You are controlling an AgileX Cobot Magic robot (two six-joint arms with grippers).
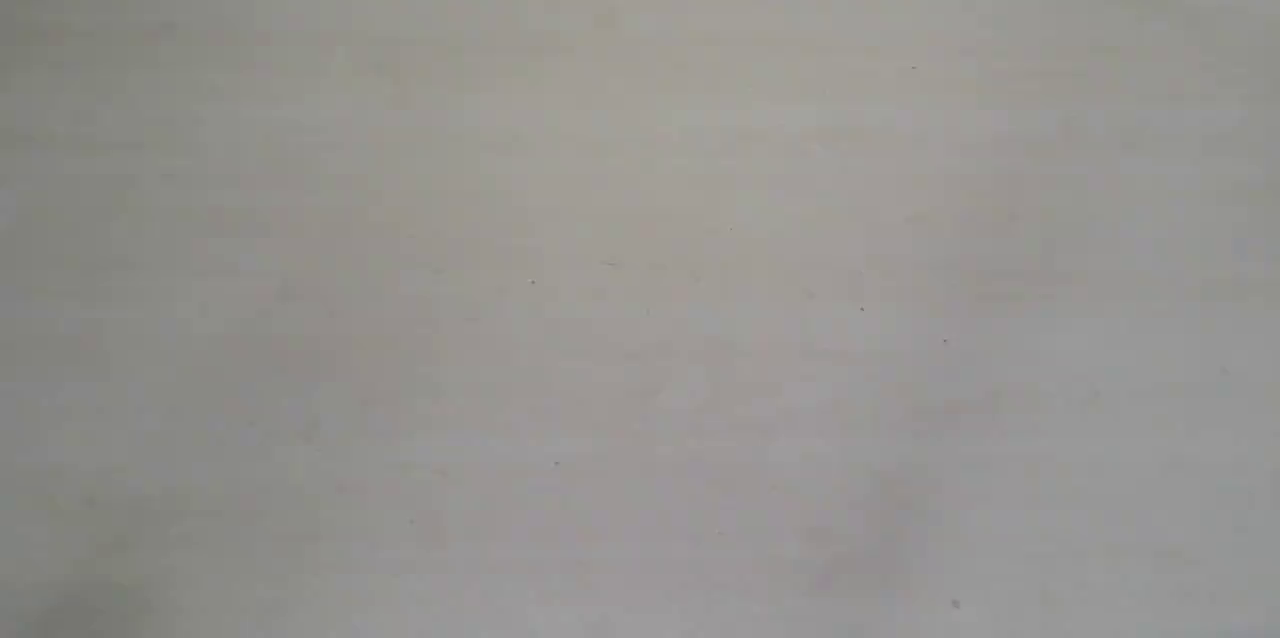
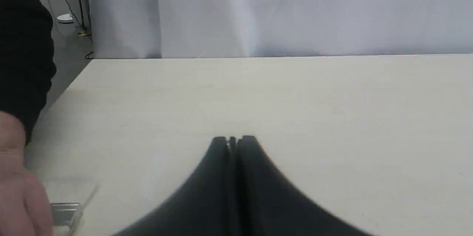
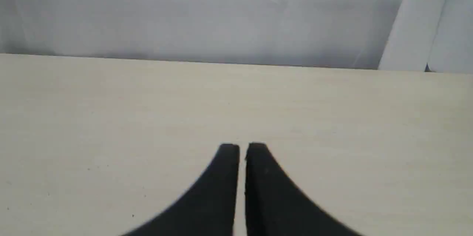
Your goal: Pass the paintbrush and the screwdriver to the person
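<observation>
The person's hand [image 2: 18, 180], with a dark sleeve [image 2: 22, 51], shows at the edge of the left wrist view, close to the table's corner. Beside it lies a shiny silver ferrule [image 2: 64, 213] with pale bristles [image 2: 72, 191], which looks like the paintbrush; its handle is hidden by the hand. The screwdriver is out of view. My left gripper [image 2: 234, 140] is shut and empty, hovering over bare table well apart from the hand. My right gripper [image 3: 242, 148] is shut too, with only a thin slit between its fingers and nothing held. Neither gripper appears in the exterior view.
The pale beige table [image 1: 640, 298] fills the exterior view. A white curtain [image 2: 281, 10] hangs behind its far edge. Past the table's corner, the floor holds cables [image 2: 70, 3].
</observation>
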